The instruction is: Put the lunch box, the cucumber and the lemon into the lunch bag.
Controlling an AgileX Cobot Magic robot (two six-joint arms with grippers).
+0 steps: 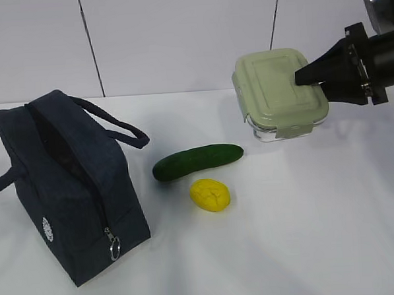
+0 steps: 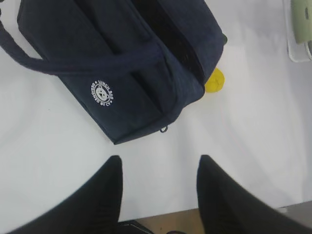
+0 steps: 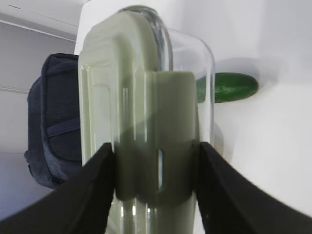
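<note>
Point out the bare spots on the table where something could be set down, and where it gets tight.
Bare: the wide front-right stretch of the table, below the held lunch box and right of the lemon. Also the back strip behind the cucumber. Tight: the gap between the lunch bag and the cucumber and lemon.

My white table has the lunch bag sitting at 9 o'clock. The cucumber lies mid-table, with the lemon just beside it at 6 o'clock.
</note>
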